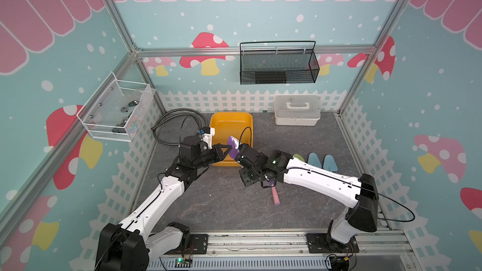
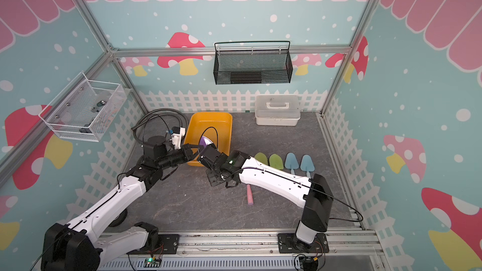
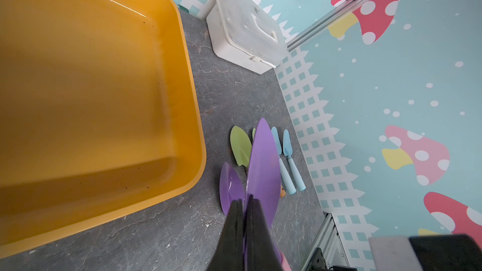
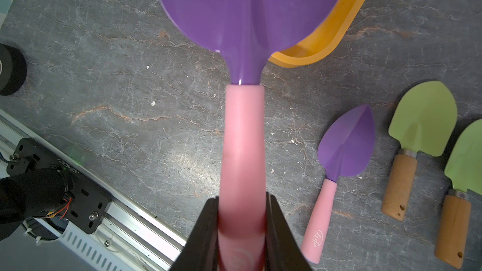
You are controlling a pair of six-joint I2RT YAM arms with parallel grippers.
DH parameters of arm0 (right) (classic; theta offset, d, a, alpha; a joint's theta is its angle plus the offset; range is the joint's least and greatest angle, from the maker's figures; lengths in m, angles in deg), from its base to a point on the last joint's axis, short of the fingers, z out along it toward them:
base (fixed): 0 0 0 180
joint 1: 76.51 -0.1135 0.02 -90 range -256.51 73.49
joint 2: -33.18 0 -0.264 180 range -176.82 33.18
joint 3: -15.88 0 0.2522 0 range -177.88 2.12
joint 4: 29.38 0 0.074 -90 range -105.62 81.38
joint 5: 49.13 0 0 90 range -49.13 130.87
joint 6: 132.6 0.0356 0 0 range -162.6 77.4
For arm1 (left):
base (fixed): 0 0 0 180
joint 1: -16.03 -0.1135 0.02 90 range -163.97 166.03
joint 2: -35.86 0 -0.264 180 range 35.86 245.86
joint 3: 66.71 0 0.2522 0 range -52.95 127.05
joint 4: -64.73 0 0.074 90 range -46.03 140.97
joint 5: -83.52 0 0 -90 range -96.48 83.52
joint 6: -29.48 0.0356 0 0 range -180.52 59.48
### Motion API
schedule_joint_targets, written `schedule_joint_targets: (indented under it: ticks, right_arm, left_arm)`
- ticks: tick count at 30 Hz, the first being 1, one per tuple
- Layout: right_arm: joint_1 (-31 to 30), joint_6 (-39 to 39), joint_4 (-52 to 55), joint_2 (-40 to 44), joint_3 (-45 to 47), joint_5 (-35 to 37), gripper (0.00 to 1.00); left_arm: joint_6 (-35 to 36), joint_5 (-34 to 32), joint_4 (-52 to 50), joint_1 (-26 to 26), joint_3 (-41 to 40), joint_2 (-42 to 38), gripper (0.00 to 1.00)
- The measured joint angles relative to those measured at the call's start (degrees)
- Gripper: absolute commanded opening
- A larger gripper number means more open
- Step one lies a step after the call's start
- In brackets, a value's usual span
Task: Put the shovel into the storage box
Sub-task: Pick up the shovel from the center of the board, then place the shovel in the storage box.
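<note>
Shovel (image 1: 233,148): purple blade and pink handle, held clear of the table (image 1: 208,204). Its blade is above the near edge of the storage box. Whether it touches the rim cannot be told.
Storage box (image 1: 229,126): yellow-orange open tub standing on the table, with nothing lying in the part of its interior that shows. Also seen in a top view (image 2: 208,121) and in the left wrist view (image 3: 91,87).
Left gripper (image 3: 245,202): jaws pinched onto the thin edge of the shovel blade (image 3: 262,162), with no gap showing. In a top view (image 1: 226,152) it reaches in over the near left corner of the storage box.
Right gripper (image 4: 242,200): jaws clamped on both sides of the pink handle (image 4: 243,139), low on its length. It sits just outside the near edge of the storage box (image 4: 326,40).
Spare purple shovel (image 4: 347,142): flat on the table, nearer than the storage box and to its right.
Green shovels (image 2: 268,160): a pair with tan handles, side by side on the table, right of the storage box.
Blue shovels (image 2: 299,161): a pair further right of the storage box, just beside the green pair.
White lidded case (image 1: 296,110): to the right of the storage box, apart from it, lid shut.
Hose coil (image 1: 177,126): dark loops just left of the storage box.
</note>
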Motion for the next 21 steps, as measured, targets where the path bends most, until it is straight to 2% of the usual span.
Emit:
schedule_joint_targets:
  ticks: [2,6,9,17,21]
  right_arm:
    - [0.00,0.02,0.00,0.02,0.00,0.02,0.20]
    - [0.00,-0.70,-0.11,0.00,0.00,0.24,0.47]
    - [-0.09,-1.14,-0.63,0.00,0.00,0.50,0.59]
    - [-0.09,-1.22,-0.83,0.17,0.00,2.38,0.64]
    - [-0.09,-1.01,-0.26,2.16,0.20,4.50,0.66]
  left_arm:
    - [0.00,-0.02,0.02,0.00,0.00,0.24,0.00]
    - [0.42,-0.24,-0.63,0.13,1.31,1.88,0.00]
    - [1.05,-0.55,-1.81,0.13,3.74,4.42,0.00]
    - [3.56,-0.74,-5.70,-0.24,11.30,9.90,0.00]
    - [6.69,-0.90,-10.25,-2.10,18.53,15.34,0.00]
